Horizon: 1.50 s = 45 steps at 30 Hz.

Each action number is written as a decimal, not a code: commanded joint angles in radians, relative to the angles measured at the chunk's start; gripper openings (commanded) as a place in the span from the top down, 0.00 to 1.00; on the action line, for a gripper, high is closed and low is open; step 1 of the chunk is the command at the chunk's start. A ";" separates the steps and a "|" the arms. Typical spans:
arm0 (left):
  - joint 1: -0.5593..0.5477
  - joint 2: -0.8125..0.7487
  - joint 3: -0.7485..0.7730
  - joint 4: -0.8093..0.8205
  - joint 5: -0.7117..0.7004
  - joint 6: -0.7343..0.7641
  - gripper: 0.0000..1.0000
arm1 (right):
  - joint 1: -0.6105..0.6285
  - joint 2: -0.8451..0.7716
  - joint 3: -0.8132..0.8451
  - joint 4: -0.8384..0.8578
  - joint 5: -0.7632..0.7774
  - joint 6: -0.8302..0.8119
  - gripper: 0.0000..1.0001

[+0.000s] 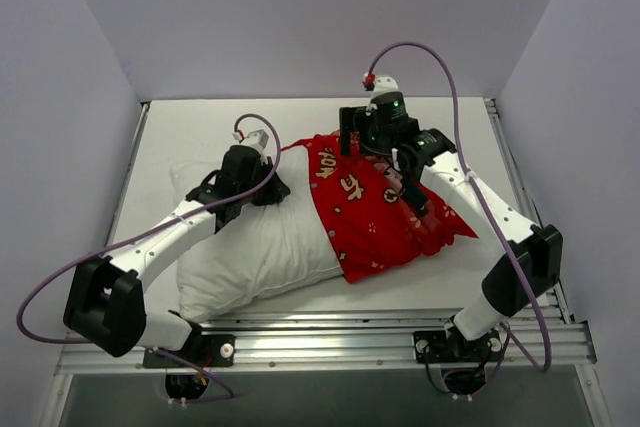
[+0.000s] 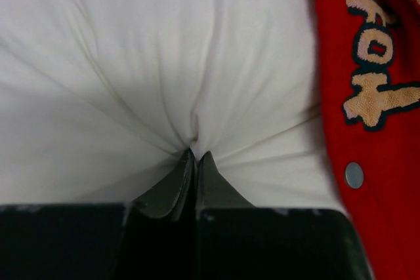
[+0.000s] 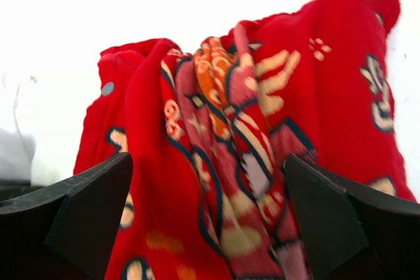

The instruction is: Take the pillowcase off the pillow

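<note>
Near edge first: both arm bases sit on the metal rail [image 1: 330,332]. Just beyond it lies the pillow [image 1: 250,247], white, with its left part bare. The pillowcase [image 1: 375,212] covers only its right end and is rumpled.

Left gripper [image 2: 195,157]: jaws closed on a pinch of white pillow cloth. Creases fan out from the tips, just beside the red hem with its snap button [image 2: 354,175].

Right gripper [image 3: 207,168], farther back: jaws spread wide. A bunched ridge of red cloth stands between the fingers, not pinched.

Judgement: the step in hand is anchor-and-pull. To do it well:
- Close the right on red cloth only, with no white caught.
- Draw rightward, away from the left anchor, low and steady along the pillow's length.

Risk: the left pinch looks shallow and may slip, and then the whole pillow drags.
</note>
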 commanded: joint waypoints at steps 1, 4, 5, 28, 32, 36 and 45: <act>-0.048 -0.003 -0.086 -0.182 -0.046 0.018 0.98 | 0.042 0.085 0.101 -0.082 0.044 -0.085 0.04; -0.059 -0.059 -0.074 -0.205 -0.106 0.029 0.98 | 0.078 0.174 0.172 -0.147 0.033 -0.110 0.04; -0.060 -0.066 -0.059 -0.224 -0.124 0.032 0.98 | 0.082 0.196 0.190 -0.176 0.036 -0.111 0.04; 0.100 -0.570 0.084 -0.741 -0.606 0.072 0.98 | -0.622 -0.100 0.216 -0.068 0.302 0.170 1.00; 0.252 -0.542 0.173 -0.726 -0.560 0.188 0.98 | -0.637 -0.108 0.284 -0.089 0.298 0.159 1.00; 0.355 -0.491 0.259 -0.684 -0.520 0.232 0.98 | -0.692 -0.123 0.315 -0.105 0.277 0.168 1.00; 0.325 -0.315 0.313 -0.473 -0.281 0.204 0.98 | -0.592 -0.131 0.166 -0.062 -0.027 0.164 1.00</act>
